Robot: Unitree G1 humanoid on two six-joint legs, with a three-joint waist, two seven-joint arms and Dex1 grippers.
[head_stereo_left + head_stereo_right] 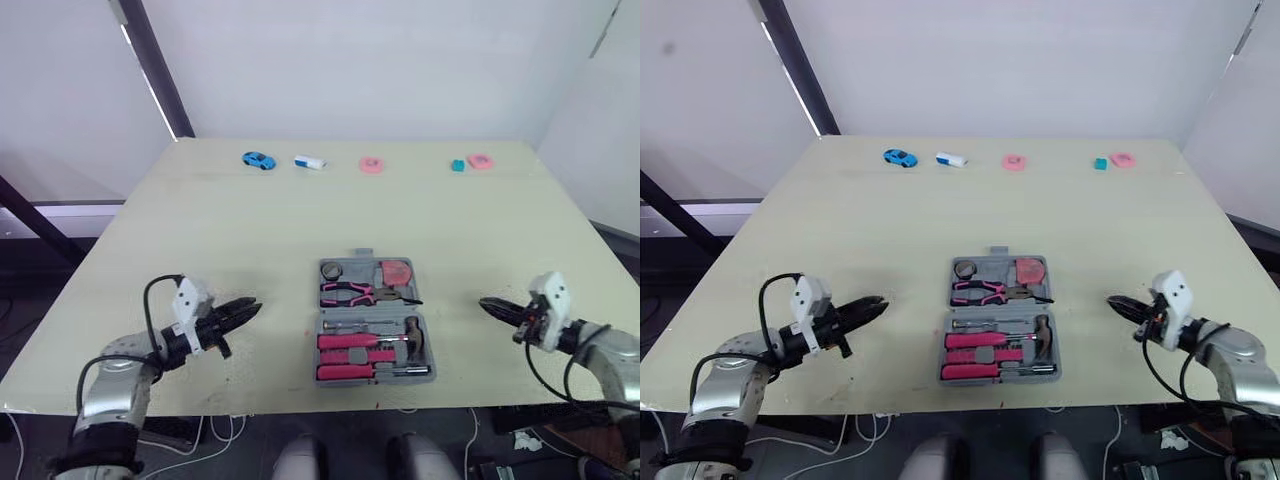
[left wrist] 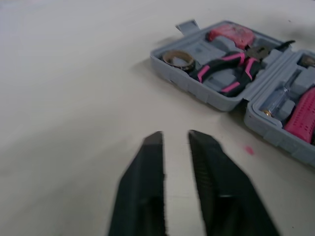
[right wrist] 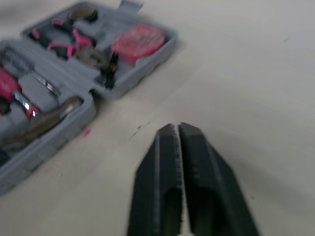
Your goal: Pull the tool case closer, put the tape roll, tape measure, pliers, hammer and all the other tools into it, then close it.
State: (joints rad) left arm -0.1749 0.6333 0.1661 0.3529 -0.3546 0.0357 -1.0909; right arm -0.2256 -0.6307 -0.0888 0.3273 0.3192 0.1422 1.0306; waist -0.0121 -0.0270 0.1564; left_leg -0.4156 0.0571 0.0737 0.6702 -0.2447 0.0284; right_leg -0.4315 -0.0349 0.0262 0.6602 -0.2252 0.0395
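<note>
Fingers (image 2: 145, 167) of the left gripper (image 1: 252, 306) stand a little apart with nothing between them, and this gripper hovers low over the counter (image 1: 200, 230), to the left of the tool case (image 1: 350, 262) and apart from it. The right gripper (image 1: 487, 304) is clenched on nothing, its two fingers pressed together, and it waits on the other side of the case, also apart from it. Between them the case lies open and flat, near the front edge of the counter, so the pulling step seems to be finished. In its far half I see the tape roll (image 1: 332, 270), the tape measure (image 1: 397, 272) and the pliers (image 1: 350, 293). In its near half lie the hammer (image 1: 412, 338) and some pink-handled tools (image 1: 350, 341). Every tool lies in the case, though a black tip by the pliers' jaws sticks out over the rim, and no loose tool lies on the counter beside the case. Along the far edge there are a blue toy car (image 1: 258, 159) and a few small pieces (image 1: 371, 165) which, in my judgement, are not tools. What remains, as I judge it, is only to fold one half over the other and press the case shut.
</note>
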